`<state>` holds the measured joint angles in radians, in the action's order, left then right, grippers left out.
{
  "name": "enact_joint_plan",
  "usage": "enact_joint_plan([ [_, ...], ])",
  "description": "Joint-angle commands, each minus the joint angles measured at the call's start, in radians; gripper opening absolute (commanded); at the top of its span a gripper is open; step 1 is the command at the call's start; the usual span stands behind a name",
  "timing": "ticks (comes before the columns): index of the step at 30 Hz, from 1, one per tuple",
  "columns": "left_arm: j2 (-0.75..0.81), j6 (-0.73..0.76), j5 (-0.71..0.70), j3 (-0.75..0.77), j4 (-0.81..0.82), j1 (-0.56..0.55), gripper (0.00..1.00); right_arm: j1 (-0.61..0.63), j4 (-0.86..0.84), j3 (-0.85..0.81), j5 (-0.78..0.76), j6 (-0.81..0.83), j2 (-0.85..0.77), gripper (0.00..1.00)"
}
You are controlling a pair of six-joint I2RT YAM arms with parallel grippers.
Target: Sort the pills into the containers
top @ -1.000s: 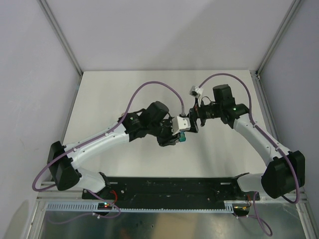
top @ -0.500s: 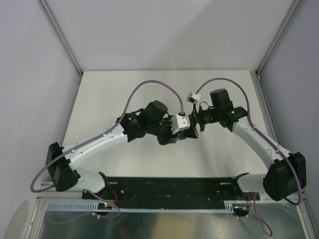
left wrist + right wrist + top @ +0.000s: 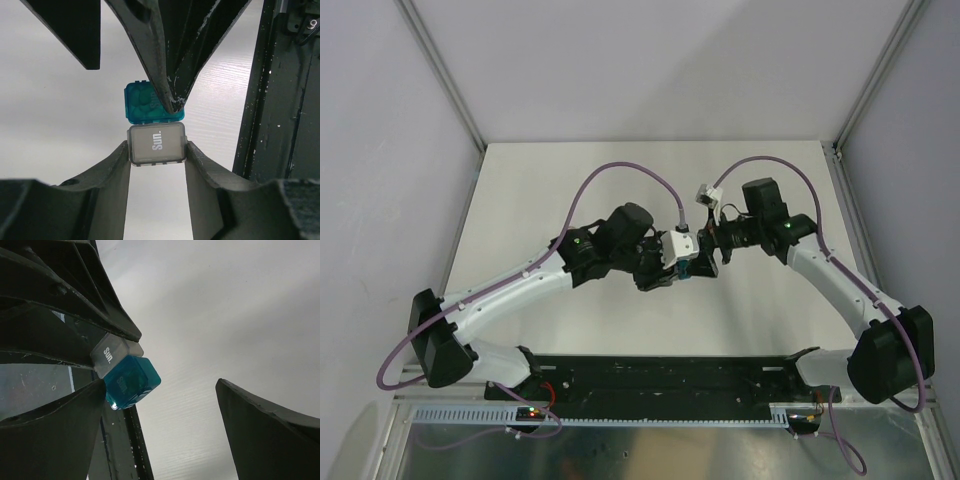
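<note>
The left gripper (image 3: 157, 152) pinches the grey flap (image 3: 150, 136) of the teal box (image 3: 145, 102), holding it above the white table (image 3: 570, 180). The right gripper (image 3: 161, 390) stands spread wide, and one of its fingers (image 3: 167, 75) covers the box's upper right corner, its tip seeming to touch near the hinge. Rounded shapes show dimly through the teal wall, but what they are is unclear. From above, the box is nearly hidden between the two grippers.

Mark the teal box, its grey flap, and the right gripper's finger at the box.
teal box (image 3: 141, 102): left wrist view, translucent face left of the finger.
grey flap (image 3: 156, 143): left wrist view, on the "Sun." print.
right gripper's fingertip (image 3: 169, 95): left wrist view, scuffed tip.
</note>
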<state>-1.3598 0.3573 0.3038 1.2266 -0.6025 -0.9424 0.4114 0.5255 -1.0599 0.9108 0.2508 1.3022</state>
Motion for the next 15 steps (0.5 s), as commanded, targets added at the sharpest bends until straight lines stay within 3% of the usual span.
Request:
enact_joint_plan([
  [1, 0.028, -0.012, -0.023, 0.002, 0.064, -0.004, 0.00, -0.022, -0.026, -0.009, 0.048, -0.033, -0.018, 0.98],
  [15, 0.017, -0.024, -0.055, 0.019, 0.078, -0.013, 0.00, -0.081, -0.017, -0.100, 0.192, -0.143, 0.085, 0.97],
])
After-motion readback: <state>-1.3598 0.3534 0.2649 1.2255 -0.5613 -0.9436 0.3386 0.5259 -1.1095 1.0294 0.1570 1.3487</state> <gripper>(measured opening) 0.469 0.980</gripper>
